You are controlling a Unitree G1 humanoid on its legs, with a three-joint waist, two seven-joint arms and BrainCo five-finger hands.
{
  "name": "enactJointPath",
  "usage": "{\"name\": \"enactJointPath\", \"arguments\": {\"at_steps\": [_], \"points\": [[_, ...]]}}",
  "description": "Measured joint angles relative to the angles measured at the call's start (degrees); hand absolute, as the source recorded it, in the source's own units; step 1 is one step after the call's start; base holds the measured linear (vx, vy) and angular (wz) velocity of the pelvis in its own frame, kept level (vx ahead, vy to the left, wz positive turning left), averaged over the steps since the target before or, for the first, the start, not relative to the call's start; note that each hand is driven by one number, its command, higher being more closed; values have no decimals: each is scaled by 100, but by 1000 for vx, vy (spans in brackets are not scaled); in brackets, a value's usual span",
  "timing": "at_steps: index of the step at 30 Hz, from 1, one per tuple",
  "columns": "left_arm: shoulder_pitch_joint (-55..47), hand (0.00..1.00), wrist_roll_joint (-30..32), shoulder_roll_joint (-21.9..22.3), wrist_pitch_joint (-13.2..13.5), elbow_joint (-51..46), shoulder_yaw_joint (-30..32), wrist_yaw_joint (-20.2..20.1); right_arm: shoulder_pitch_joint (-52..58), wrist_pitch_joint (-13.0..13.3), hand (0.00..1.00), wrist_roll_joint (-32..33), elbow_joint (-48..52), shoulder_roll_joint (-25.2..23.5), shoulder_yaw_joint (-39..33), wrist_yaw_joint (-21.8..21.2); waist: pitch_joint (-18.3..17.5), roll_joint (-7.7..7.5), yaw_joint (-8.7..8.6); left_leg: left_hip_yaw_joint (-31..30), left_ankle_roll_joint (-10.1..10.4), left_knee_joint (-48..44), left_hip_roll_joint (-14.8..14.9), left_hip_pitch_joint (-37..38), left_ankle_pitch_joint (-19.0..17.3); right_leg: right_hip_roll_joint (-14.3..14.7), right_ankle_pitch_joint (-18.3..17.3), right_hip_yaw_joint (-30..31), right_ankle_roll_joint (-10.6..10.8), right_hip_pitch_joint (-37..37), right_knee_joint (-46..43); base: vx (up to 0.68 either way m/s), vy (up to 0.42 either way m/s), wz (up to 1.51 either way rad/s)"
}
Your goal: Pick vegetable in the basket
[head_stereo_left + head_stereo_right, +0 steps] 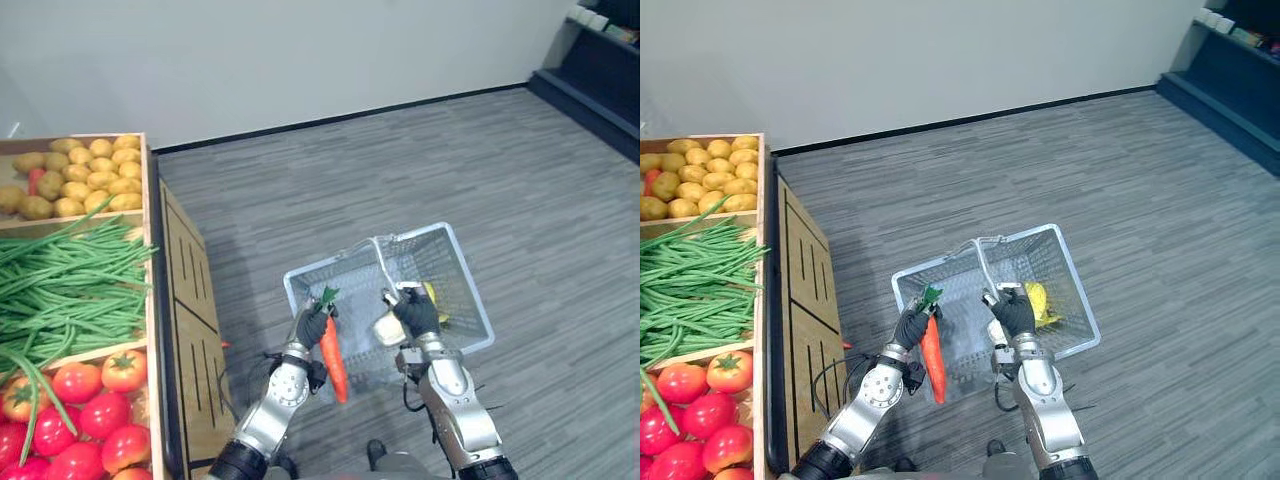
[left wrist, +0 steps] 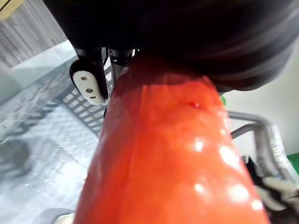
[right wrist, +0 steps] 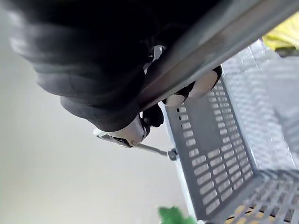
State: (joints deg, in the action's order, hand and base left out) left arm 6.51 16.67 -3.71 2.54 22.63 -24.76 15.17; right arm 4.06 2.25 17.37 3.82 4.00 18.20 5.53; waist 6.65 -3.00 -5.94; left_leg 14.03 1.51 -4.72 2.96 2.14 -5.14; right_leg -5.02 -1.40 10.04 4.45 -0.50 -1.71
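Observation:
An orange carrot [image 1: 333, 357] with a green top hangs tip down from my left hand [image 1: 311, 325], whose fingers are curled round its upper end. It is over the near left part of the grey plastic basket [image 1: 460, 275], which hangs above the floor. My right hand [image 1: 415, 312] is shut on the basket's metal handle [image 3: 201, 56], which arches over the middle. A yellow vegetable [image 1: 1040, 300] lies inside the basket on the right. In the left wrist view the carrot [image 2: 173, 154] is very close, with the basket's mesh floor [image 2: 42, 121] below it.
A wooden produce stand on my left holds potatoes [image 1: 85, 175], green beans [image 1: 70, 285] and tomatoes [image 1: 80, 410] in separate bins. Grey carpet [image 1: 400, 170] stretches to a pale wall. A dark shelf unit [image 1: 600, 70] stands at the far right.

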Motion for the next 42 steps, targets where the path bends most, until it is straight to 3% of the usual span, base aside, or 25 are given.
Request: {"name": "enactJointPath", "arguments": {"at_steps": [5,6,12,19,33,42], "points": [[465,100,116,25,-92,225,-251,13,-53,1,100,981,107,91,835,-445,-24,-32,-17,10,13,98,-7,29,75,7,12,48,10,30,-4,-14,-6,-1],[515,0,138,30,-100,274,-273,15,-64,-1,100,1056,107,91,923,-483,-30,-40,-17,10,14,106,-7,29,81,7,13,49,11,34,-4,-39,-18,-1],[687,0,210,55,-225,742,-391,25,-265,-42,100,1362,107,71,1429,-715,-109,-122,-79,18,-16,277,-67,53,195,-26,52,71,7,93,-4,-13,2,0],[755,0,459,71,-347,959,-388,27,-356,-40,100,1292,107,41,1264,-666,-158,-186,-141,71,-61,340,-142,62,231,-89,91,112,70,181,2,-58,2,-5],[669,0,655,82,-326,675,-356,-5,-331,-39,100,223,106,85,740,-446,-170,-189,-186,-52,-94,428,-184,48,319,-131,149,39,106,94,91,-12,-14,4],[282,0,653,123,-254,263,304,-16,418,-42,100,-388,56,78,50,-449,-227,-81,-120,-109,-80,493,-191,57,356,-132,146,-60,109,91,93,-11,-9,2]]}}
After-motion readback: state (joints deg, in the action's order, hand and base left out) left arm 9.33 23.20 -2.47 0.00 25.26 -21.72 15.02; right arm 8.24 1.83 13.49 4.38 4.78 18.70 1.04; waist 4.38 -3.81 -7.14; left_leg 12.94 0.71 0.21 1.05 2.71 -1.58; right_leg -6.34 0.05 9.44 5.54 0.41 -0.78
